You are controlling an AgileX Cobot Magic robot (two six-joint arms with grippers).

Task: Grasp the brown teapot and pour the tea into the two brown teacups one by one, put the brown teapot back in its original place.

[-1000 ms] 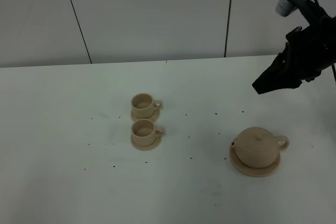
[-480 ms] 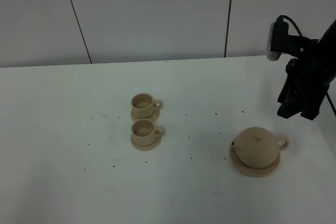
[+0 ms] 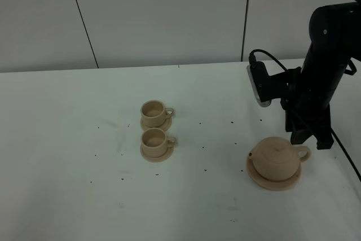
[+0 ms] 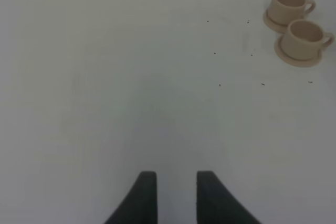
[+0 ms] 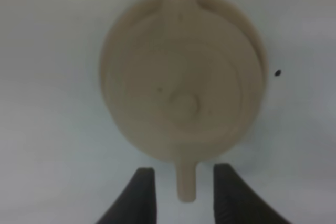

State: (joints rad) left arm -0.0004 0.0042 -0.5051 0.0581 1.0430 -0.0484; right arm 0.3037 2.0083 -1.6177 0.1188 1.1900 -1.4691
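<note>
**Colleague:** So, how far along are you with the tea?

**Operator:** Right at the start, I'm judging. I'm holding the right gripper (image 5: 182,174) just above the brown teapot (image 5: 181,77). Its two dark fingers (image 5: 140,195) are standing apart, one on each side of the loop handle (image 5: 186,184), and neither is touching it. The teapot is sitting upright on its wide saucer (image 3: 265,183), with the spout pointing away from the fingers.

**Colleague:** And the cups?

**Operator:** The two brown teacups (image 3: 154,137) are sitting on their small saucers (image 3: 156,157), well beyond the spout, and they're looking empty. The left gripper (image 4: 170,182) is hanging over the bare table (image 4: 79,77), fingers apart and holding nothing. The grasp, both pours and the return to the saucer are all waiting to be done.
</note>
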